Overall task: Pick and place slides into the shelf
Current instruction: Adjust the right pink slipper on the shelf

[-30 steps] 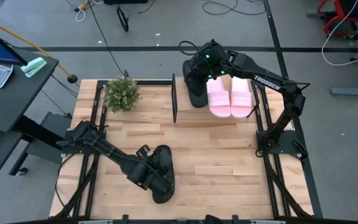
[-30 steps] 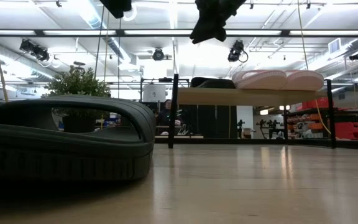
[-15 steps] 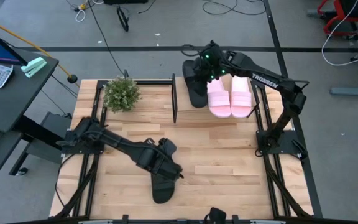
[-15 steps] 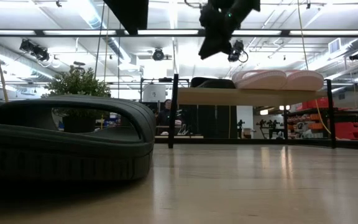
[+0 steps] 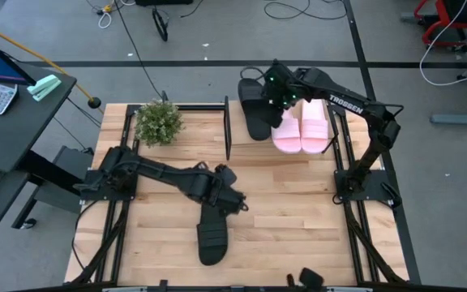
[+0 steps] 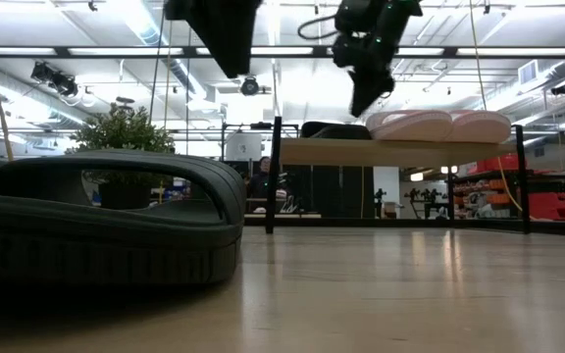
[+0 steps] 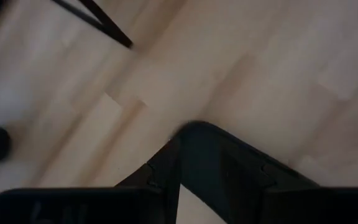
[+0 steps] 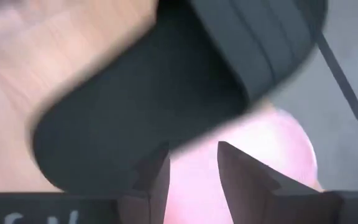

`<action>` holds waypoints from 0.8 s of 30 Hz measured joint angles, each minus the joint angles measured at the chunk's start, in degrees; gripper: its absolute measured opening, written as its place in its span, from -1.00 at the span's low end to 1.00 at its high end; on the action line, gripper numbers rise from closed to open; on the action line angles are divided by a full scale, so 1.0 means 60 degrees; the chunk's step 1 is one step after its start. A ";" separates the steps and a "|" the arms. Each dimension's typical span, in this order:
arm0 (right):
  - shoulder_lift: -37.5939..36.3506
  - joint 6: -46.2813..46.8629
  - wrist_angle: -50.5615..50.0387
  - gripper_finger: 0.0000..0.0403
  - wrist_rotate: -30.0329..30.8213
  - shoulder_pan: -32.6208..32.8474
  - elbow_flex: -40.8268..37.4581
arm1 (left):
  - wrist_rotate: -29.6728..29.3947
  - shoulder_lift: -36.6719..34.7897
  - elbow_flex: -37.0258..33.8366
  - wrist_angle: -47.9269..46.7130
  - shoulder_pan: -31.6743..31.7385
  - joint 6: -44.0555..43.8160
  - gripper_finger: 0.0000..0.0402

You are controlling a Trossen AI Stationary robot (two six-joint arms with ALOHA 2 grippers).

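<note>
The left gripper point(image 5: 232, 197) is seen over the middle of the tabletop point(image 5: 298, 203), raised above the boards, with nothing held. Its fingers point(image 7: 229, 168) are slightly apart. Just in front of it, toward the near edge, a black slide point(image 5: 212, 233) lies flat on the tabletop, apart from the gripper; in the low view this slide point(image 6: 96, 230) fills the left foreground, strap up.

The right gripper point(image 5: 284, 91) is held above the shelf point(image 5: 242, 134) at the far side of the tabletop, over the seam between the second black slide point(image 5: 254, 109) and the nearer pink slide point(image 5: 286, 130). Its fingers point(image 8: 157, 171) are seen parted by a narrow gap with nothing between them. The two pink slides, the other at point(image 5: 314, 126), lie side by side on the shelf's top board, with the black one just beside them on the left. A small potted plant point(image 5: 159, 122) stands at the far left corner of the tabletop.
</note>
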 joint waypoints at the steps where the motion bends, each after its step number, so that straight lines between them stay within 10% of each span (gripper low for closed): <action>1: 0.0000 0.0056 -0.0289 -0.31 0.0276 -0.0030 0.0000 | -0.0054 0.0000 0.0000 -0.0001 0.0132 0.0304 -0.47; 24: -0.1795 0.2736 -0.3695 -0.31 0.0037 -0.0659 0.0004 | 0.0386 0.0000 0.0000 0.0840 0.2801 0.6248 -0.47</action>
